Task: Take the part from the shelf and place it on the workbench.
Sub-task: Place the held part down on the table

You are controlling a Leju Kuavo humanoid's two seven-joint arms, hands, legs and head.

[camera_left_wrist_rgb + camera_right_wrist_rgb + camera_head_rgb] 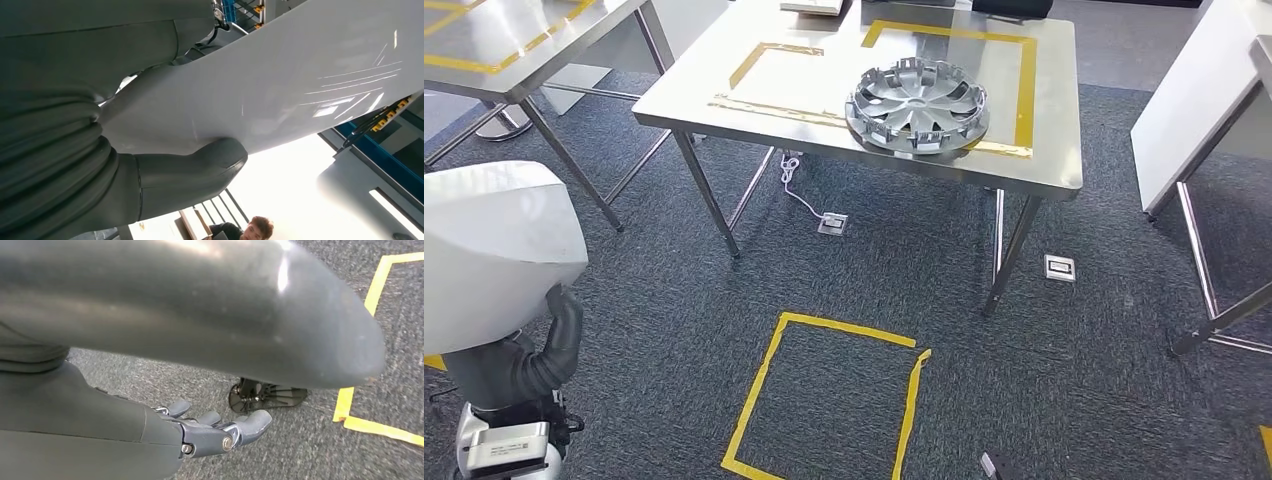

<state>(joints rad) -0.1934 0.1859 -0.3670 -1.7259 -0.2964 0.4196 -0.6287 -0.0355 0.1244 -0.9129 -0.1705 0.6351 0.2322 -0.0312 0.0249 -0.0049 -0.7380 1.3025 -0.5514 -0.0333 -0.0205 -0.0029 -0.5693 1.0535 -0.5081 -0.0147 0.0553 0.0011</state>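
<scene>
Hubcap (918,106) is already sitting flat on the steel counter (724,85), mostly inside the big yellow tape outline (1025,80) with its near edge over the tape line. If that silver wheel cover is the part the task means, then the main job looks done from where I'm standing: it's off the shelf and on the workbench, nothing touching it.

The robot is standing well back from the counter, with a yellow tape square (824,400) on the carpet between them. Its left arm is raised next to a big white shell of its own body. In the left wrist view the left robot hand (190,175) has its thumb against that white surface, but whether it's clenched or loose, I honestly can't tell. The right robot hand (220,432) hangs down over the carpet, fingers loosely apart, gripping nothing.

So what's left, I'd guess, is just wrapping up or stepping away. A person is nearby too, watching.
</scene>
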